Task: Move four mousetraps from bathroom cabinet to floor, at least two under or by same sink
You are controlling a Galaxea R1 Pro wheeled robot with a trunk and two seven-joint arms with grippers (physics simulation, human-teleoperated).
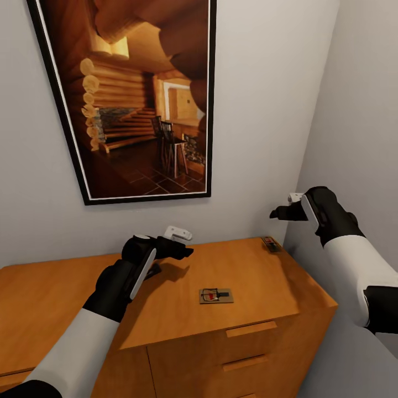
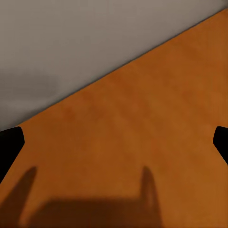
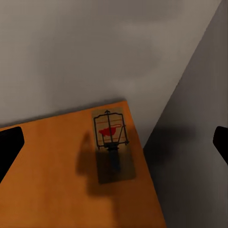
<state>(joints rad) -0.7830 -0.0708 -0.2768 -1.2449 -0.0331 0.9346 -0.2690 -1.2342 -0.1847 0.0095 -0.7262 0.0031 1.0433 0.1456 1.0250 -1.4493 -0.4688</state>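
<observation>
A large framed picture [image 1: 124, 99] of a log-cabin interior hangs on the grey wall above the orange-brown cabinet [image 1: 66, 298], whose flat top runs across the lower part of the head view, with drawer fronts and slab pulls showing below its front edge. Over the left-middle of that top hovers the left hand [image 1: 185, 246], black with a white fitting, held above the wood and gripping nothing; in the left wrist view its two dark fingertips [image 2: 10, 142] sit far apart at the edges of the picture, so it is spread wide, with bare cabinet top and its own shadow between them. Further right, near the front of the cabinet top, one mousetrap [image 1: 215, 296] lies flat, its red mark and dark wire showing. A second mousetrap [image 1: 271, 244] lies flat in the back right corner of the top, close to both walls. The right hand [image 1: 275, 213] hangs in the air above and just beside that corner, touching nothing; the right wrist view looks down on this corner mousetrap [image 3: 111, 142] between two widely separated fingertips [image 3: 9, 147], so this hand is spread open as well.
</observation>
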